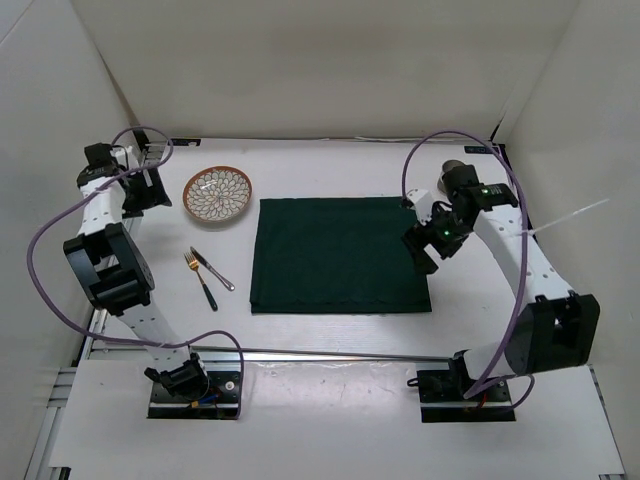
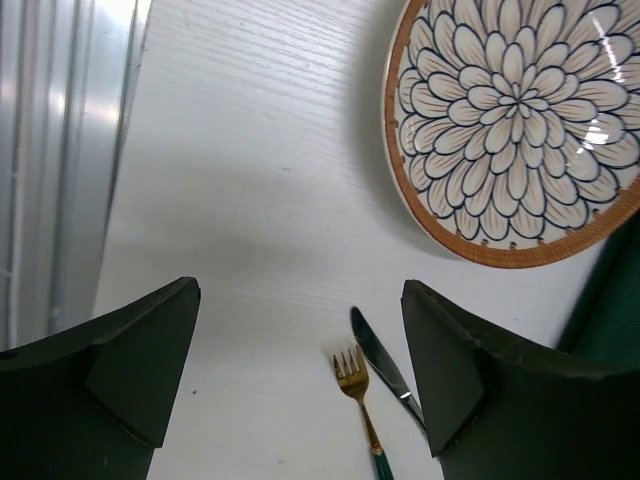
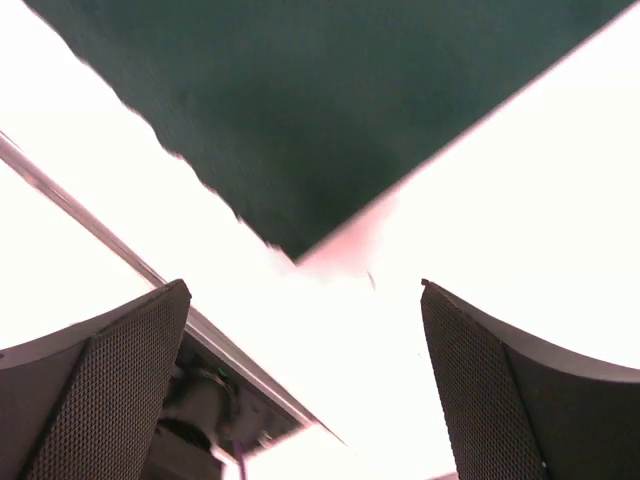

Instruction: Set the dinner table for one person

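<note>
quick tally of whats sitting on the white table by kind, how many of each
round floral-patterned plate with an orange rim: 1
gold fork with a dark handle: 1
silver knife: 1
dark green rectangular cloth: 1
cup-like object partly hidden behind the right arm: 1
total: 5, all on the large white tabletop

Robot lab: white panel walls (image 1: pixel 320 60) enclose dinner table (image 1: pixel 330 165)

Flat white dinner table (image 1: pixel 330 170), seemingly rail-edged
</note>
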Controlling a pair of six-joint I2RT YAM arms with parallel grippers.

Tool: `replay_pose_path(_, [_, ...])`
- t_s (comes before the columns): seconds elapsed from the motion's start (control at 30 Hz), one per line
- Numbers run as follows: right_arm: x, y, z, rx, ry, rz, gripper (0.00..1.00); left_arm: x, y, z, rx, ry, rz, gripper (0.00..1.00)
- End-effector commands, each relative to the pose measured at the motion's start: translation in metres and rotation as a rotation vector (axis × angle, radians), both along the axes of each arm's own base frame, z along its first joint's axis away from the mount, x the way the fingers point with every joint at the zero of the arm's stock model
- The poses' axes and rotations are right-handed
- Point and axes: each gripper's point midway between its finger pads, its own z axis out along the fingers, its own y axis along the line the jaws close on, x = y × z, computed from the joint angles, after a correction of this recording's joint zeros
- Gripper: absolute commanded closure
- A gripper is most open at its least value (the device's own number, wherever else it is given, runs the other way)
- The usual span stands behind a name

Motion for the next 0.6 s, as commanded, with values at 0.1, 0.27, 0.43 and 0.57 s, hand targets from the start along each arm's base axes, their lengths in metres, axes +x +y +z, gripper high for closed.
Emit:
replay_pose_path(0.1, [-0.004,-0.032,0.039,-0.133,-0.064,0.032,0.00,0.025,-0.025,-0.007,-0.204,-0.085,-0.074,0.08])
replay_pose_path(0.27, [0.004,-0.032,0.048,-0.139,-0.064,-0.038,0.00,0.053,-0.033,-0.026,-0.242,-0.071,-0.080,0.09])
replay_pose_path(0.43, [0.002,-0.040,0.047,-0.180,-0.068,-0.049,0.00,0.076,-0.037,-0.037,-0.236,-0.058,-0.049,0.10])
replay_pose_path(0.57, [0.001,-0.042,0.049,-0.186,-0.076,-0.062,0.00,0.092,-0.047,-0.050,-0.216,-0.044,-0.046,0.11])
